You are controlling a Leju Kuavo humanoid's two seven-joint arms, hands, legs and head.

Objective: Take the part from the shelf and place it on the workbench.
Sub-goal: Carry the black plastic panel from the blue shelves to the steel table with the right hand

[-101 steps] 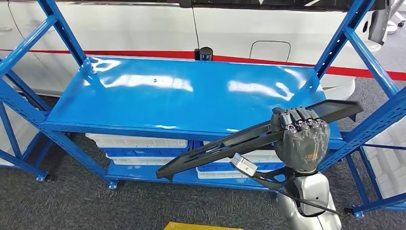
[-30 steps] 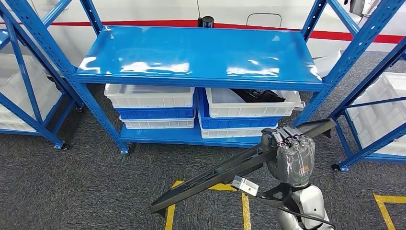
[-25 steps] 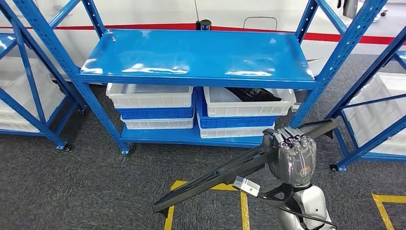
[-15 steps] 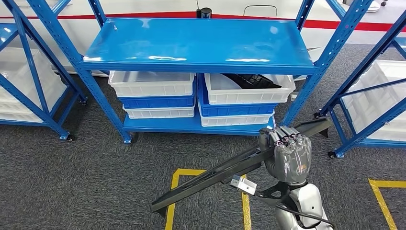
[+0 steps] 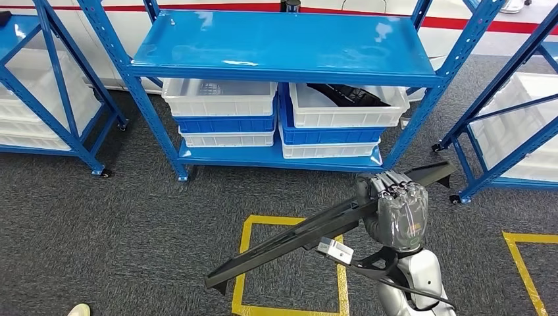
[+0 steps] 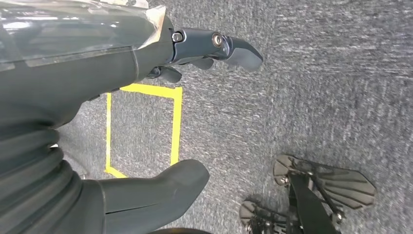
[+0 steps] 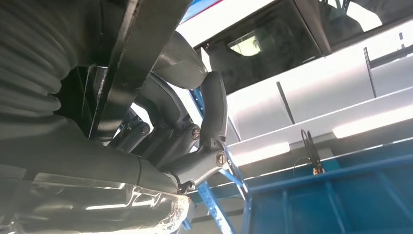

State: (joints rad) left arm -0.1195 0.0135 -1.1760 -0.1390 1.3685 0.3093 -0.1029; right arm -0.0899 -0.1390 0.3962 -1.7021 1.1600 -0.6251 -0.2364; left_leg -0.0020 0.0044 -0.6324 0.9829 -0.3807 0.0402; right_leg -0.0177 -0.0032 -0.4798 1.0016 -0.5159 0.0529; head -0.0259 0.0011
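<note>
Black and long, the part (image 5: 329, 227) is off the blue shelf (image 5: 283, 39), gripped by the right hand (image 5: 393, 209) above the grey floor. The left hand (image 6: 146, 122) hangs spread, holding nothing. Carrying it to the worktop is left.

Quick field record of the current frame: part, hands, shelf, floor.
part: long black part, held slanting above the floor
right hand: grips the part nearer its upper end
left hand: holds nothing, fingers apart, above the carpet
shelf: blue shelf, top level bare; white and blue bins beneath, one with dark items inside
floor: grey carpet with yellow tape squares
workbench: cannot tell where
</note>
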